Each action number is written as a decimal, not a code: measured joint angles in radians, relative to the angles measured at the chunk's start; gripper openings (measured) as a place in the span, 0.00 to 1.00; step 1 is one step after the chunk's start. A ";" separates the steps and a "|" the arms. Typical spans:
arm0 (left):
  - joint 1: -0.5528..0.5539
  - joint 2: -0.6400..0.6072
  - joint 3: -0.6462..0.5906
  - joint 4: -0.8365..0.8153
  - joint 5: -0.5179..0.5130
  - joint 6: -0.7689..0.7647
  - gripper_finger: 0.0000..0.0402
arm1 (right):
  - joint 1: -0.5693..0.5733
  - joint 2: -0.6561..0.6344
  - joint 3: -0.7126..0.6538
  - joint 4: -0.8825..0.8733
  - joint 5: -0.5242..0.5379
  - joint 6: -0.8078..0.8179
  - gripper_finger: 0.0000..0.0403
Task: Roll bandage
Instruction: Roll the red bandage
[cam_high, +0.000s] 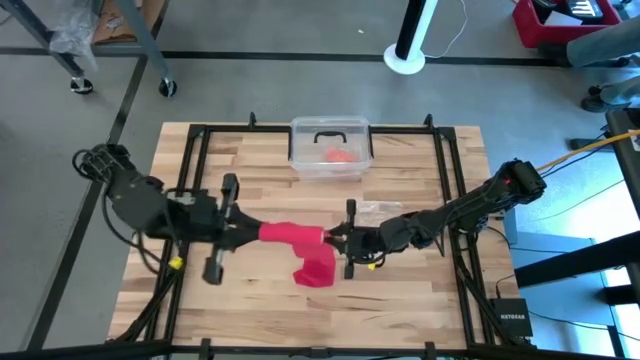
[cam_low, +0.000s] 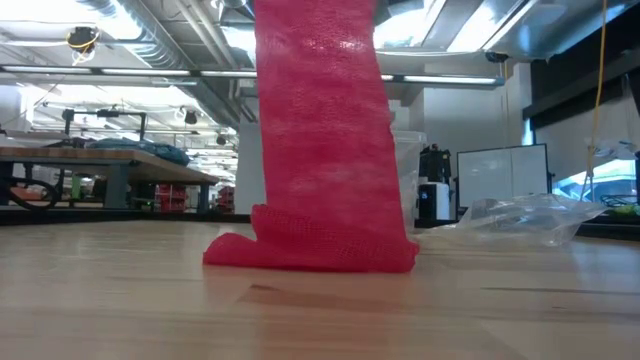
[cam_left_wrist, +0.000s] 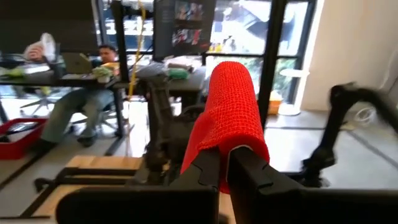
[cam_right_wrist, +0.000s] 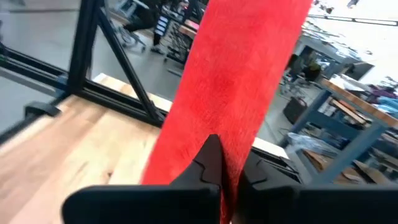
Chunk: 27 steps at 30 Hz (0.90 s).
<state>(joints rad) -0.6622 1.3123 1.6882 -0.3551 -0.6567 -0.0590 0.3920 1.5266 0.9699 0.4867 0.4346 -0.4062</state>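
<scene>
From table height, nearest to me, the bandage (cam_low: 320, 140) hangs as a red knit strip, its free end folded in a loose heap on the tabletop (cam_low: 150, 300). It looks light and floppy, with a matte weave that I'd expect to grip well rather than slip, but it will sag and twist wherever it isn't held taut.

Further up, my right tool (cam_high: 335, 238) is clamped on the band's edge, fingers pinched together with cloth between them. My left tool (cam_high: 248, 232) is likewise closed on the other end, where the cloth drapes over its fingers. The span between them sits above mid-tabletop, the tail dropping just beside the right tool.

I'd hold it at the short edges, keeping tension so the turns stack evenly.

Beyond lie a crinkly clear bag (cam_high: 385, 210) and a clear lidded box (cam_high: 330, 148).
</scene>
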 joint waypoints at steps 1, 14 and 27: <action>-0.008 -0.002 0.007 -0.001 0.000 -0.009 0.01 | 0.000 0.000 0.000 -0.006 0.017 -0.009 0.02; 0.007 -0.004 0.010 -0.010 -0.090 0.151 0.01 | 0.001 -0.001 0.000 -0.011 -0.030 0.025 0.01; 0.083 0.000 -0.098 -0.019 -0.335 0.420 0.01 | 0.095 -0.001 -0.001 -0.018 -0.069 0.110 0.01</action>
<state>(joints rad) -0.5787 1.3121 1.5899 -0.3737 -0.9917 0.3612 0.4869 1.5253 0.9691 0.4690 0.3653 -0.2958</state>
